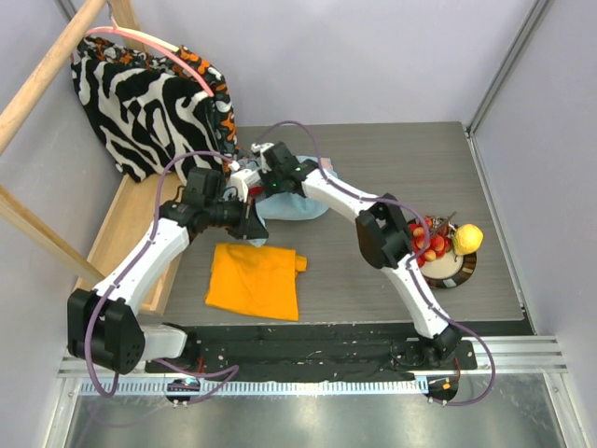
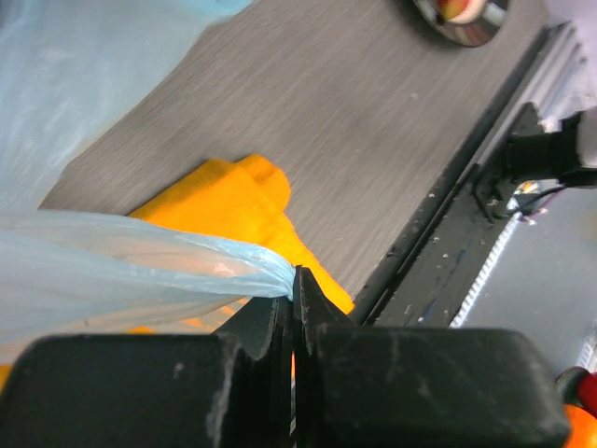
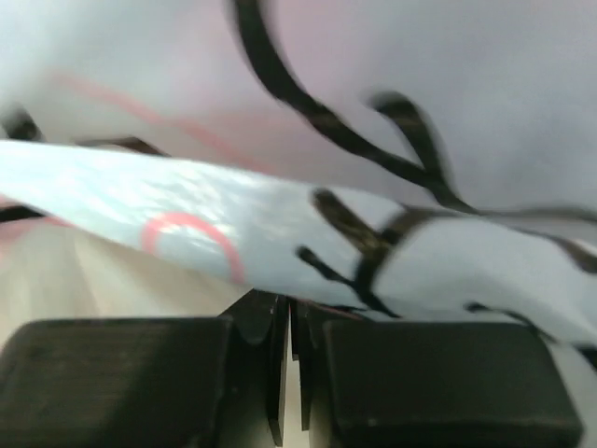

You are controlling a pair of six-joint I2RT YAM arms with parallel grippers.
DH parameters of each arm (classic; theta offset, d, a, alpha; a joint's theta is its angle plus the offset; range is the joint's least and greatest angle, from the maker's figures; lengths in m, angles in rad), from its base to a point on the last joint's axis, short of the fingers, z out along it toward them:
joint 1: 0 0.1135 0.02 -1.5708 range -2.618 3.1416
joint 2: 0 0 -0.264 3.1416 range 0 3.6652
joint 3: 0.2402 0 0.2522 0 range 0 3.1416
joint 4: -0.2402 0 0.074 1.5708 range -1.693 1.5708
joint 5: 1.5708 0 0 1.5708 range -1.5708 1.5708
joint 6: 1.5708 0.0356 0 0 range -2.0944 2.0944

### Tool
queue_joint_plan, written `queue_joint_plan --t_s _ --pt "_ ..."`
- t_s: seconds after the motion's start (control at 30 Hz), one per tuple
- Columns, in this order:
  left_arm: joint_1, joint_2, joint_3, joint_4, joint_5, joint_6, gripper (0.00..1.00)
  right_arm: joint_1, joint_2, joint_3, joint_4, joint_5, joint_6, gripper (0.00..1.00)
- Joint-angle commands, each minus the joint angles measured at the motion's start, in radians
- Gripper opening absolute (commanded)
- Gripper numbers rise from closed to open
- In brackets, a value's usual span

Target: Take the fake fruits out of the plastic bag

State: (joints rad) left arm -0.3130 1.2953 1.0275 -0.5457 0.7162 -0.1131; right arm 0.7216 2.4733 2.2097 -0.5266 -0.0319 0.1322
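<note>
The pale blue plastic bag (image 1: 297,202) hangs stretched between my two grippers at the table's back centre. My left gripper (image 1: 256,222) is shut on its lower left edge; in the left wrist view the film (image 2: 140,271) runs into the closed gripper (image 2: 293,280). My right gripper (image 1: 250,177) is shut on the upper edge; the right wrist view shows the printed film (image 3: 280,233) above the gripper (image 3: 291,313). A yellow lemon (image 1: 468,237) and red fruits (image 1: 429,245) lie in a bowl (image 1: 459,272) at the right. The bag's inside is hidden.
An orange folded cloth (image 1: 254,280) lies on the table in front of the bag and shows in the left wrist view (image 2: 247,201). A zebra-striped cloth (image 1: 149,103) hangs over a wooden frame (image 1: 37,89) at the back left. The bowl's rim (image 2: 466,19) shows in the left wrist view.
</note>
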Motion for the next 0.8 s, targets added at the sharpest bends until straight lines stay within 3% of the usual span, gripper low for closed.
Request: queue_joint_plan --t_s 0.0,0.33,0.5,0.63,0.77 --pt "0.029 -0.037 0.029 -0.046 -0.099 0.061 0.00 -0.068 -0.310 -0.213 0.004 -0.062 -0.071 0.08" --pt "0.032 -0.005 -0.041 0.027 -0.185 0.047 0.00 -0.071 -0.706 -0.660 -0.007 -0.152 -0.166 0.03" --pt "0.032 -0.055 -0.108 -0.058 -0.043 0.004 0.00 -0.070 -0.897 -0.922 -0.021 -0.129 -0.223 0.04" --pt "0.034 -0.148 -0.191 -0.037 -0.008 -0.023 0.00 -0.070 -1.007 -1.021 -0.001 -0.085 -0.258 0.23" --pt "0.032 -0.113 -0.112 -0.042 0.035 0.009 0.00 -0.073 -0.995 -0.960 -0.001 -0.068 -0.301 0.26"
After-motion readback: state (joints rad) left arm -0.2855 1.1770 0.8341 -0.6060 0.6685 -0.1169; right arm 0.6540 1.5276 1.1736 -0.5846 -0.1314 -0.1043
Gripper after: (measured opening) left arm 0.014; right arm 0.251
